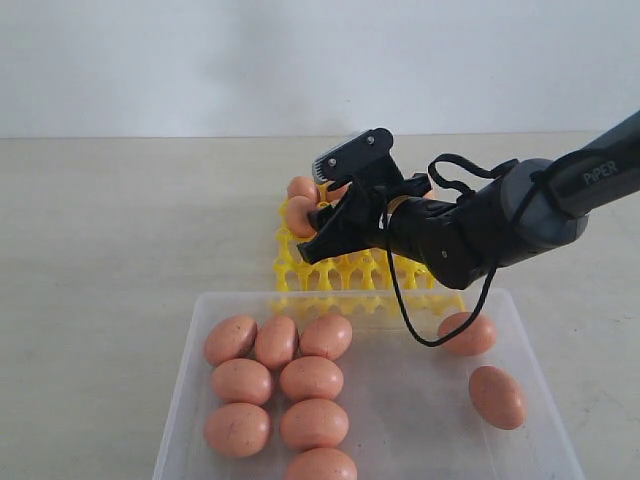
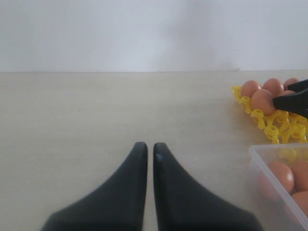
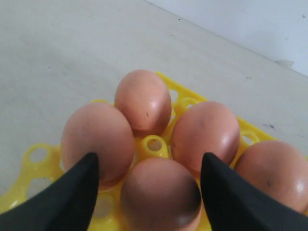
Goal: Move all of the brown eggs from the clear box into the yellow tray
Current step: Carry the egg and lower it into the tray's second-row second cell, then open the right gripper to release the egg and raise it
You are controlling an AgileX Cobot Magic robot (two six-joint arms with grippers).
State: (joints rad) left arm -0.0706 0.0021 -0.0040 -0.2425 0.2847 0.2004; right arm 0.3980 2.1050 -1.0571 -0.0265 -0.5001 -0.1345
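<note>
Brown against yellow: seating six brown eggs [image 3: 143,101] in the yellow tray's [image 1: 340,272] far-left corner, leaving its near cups bare. Straddling one seated egg with the right gripper [image 3: 149,159] spread wide. Showing ten more in the clear box [image 1: 410,430], just beside the tray's near edge. Resting the left gripper [image 2: 150,145] pressed together, empty, well left of the tray.

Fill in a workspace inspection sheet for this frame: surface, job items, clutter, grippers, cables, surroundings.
Surface: pale table, smooth.
Job's things: ten eggs in the clear box; six in the yellow tray.
Clutter: nothing seen.
Grippers: right gripper open, straddling an egg seated in the tray; left gripper shut, empty, over the table.
Cables: black cable loops off the right arm above the tray.
Surroundings: plain white wall.
</note>
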